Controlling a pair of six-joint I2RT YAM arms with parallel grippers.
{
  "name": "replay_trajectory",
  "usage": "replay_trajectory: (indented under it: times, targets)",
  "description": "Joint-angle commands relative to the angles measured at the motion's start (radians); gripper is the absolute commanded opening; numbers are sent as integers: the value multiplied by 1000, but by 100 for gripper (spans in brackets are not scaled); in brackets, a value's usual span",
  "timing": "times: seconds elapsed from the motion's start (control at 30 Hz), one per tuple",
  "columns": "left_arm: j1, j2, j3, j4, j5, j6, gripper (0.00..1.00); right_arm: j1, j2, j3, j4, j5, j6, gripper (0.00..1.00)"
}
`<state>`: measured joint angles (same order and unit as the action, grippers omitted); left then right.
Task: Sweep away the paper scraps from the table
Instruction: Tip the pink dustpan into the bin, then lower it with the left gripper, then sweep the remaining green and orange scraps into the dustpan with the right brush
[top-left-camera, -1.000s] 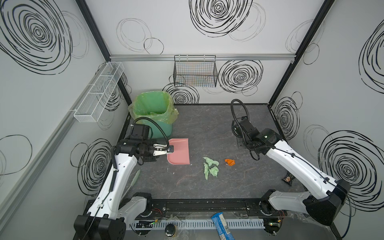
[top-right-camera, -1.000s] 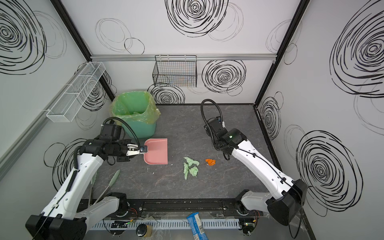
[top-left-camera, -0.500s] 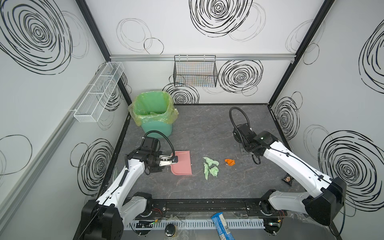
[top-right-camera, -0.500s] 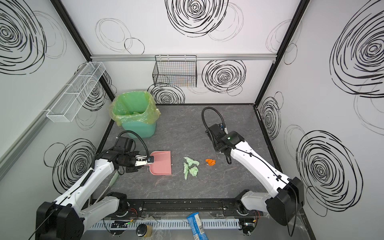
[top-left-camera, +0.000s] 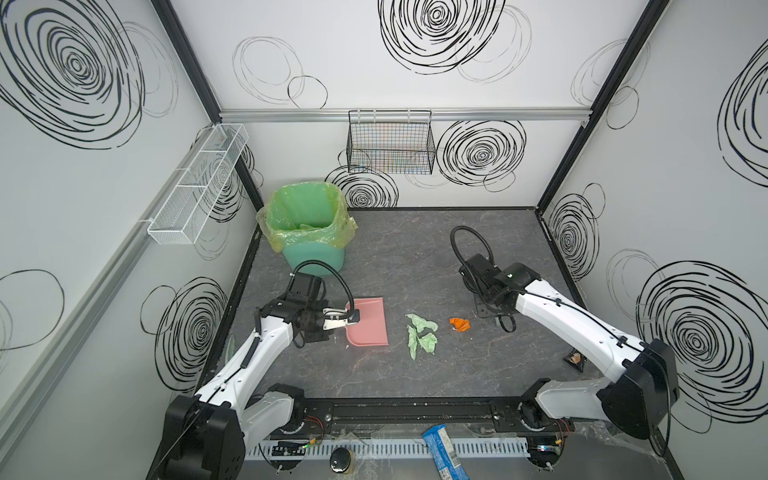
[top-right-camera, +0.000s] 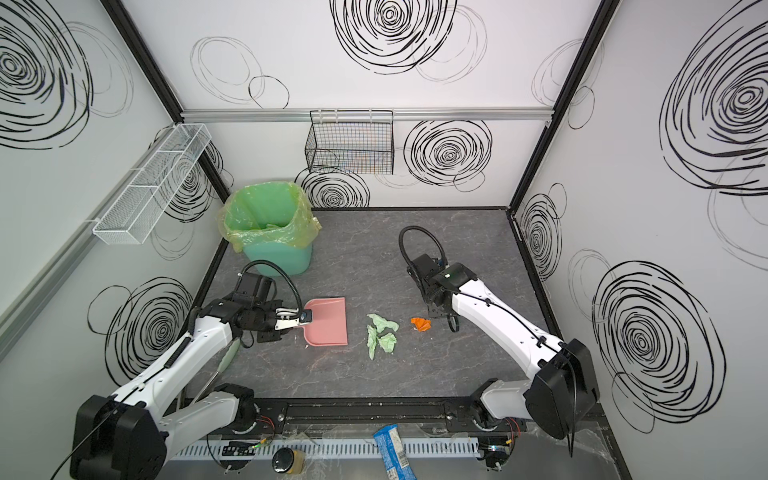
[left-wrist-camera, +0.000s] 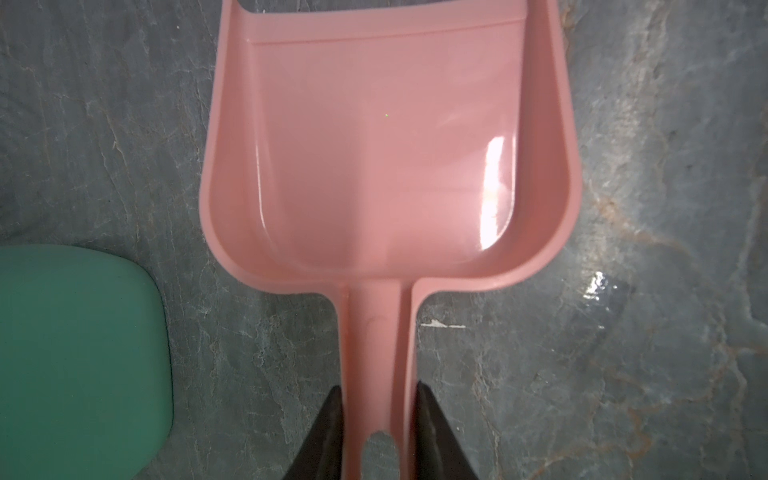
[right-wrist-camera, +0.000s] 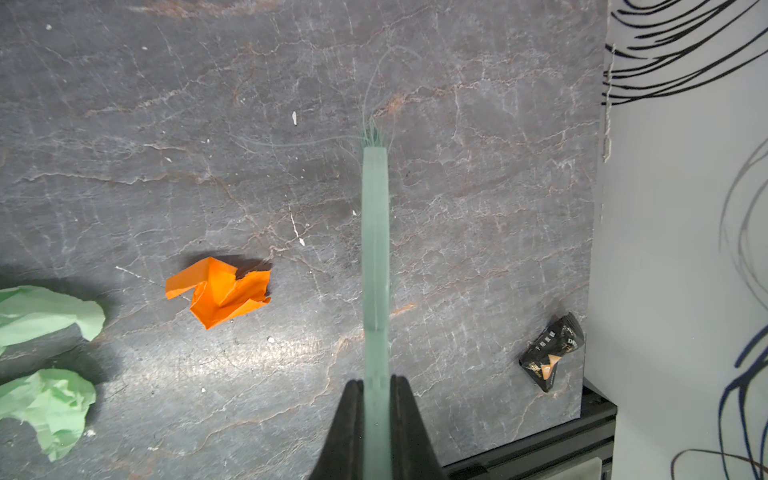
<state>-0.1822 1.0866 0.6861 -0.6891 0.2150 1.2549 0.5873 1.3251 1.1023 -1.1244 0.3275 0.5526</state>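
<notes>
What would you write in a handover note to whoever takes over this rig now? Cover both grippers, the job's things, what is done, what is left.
Left gripper: shut on the handle of the pink plastic dustpan, which is empty, its mouth facing the scraps.
Right gripper: shut on the pale teal hand brush.
Paper scraps: crumpled mint green wads and one orange wad lie on the dark grey marbled table, between dustpan and brush.
Done: both tools grasped.
Left: sweep the wads into the dustpan, likely tip them into the green lined bin.
</notes>
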Motion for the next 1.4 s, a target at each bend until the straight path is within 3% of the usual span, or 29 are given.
replay_trajectory:
  times: [0.0, 0.3, 0.53, 1.07, 1.37]
  targets:
    - [-11, 7, -18, 25, 15, -22, 0, 6, 6, -17, -23, -7, 29, 0]
    - [-40, -13, -32, 31, 27, -58, 0, 48, 21, -54, -42, -42, 94, 0]
    - [-70, -11, -59, 46, 36, -91, 0, 144, 90, -83, 6, -82, 136, 0]
    - [-243, 63, -103, 151, 21, -220, 0, 316, 207, 4, 171, -258, 139, 0]
    - [-297, 120, -81, 196, 20, -259, 0, 398, 267, 96, 239, -341, 130, 0]
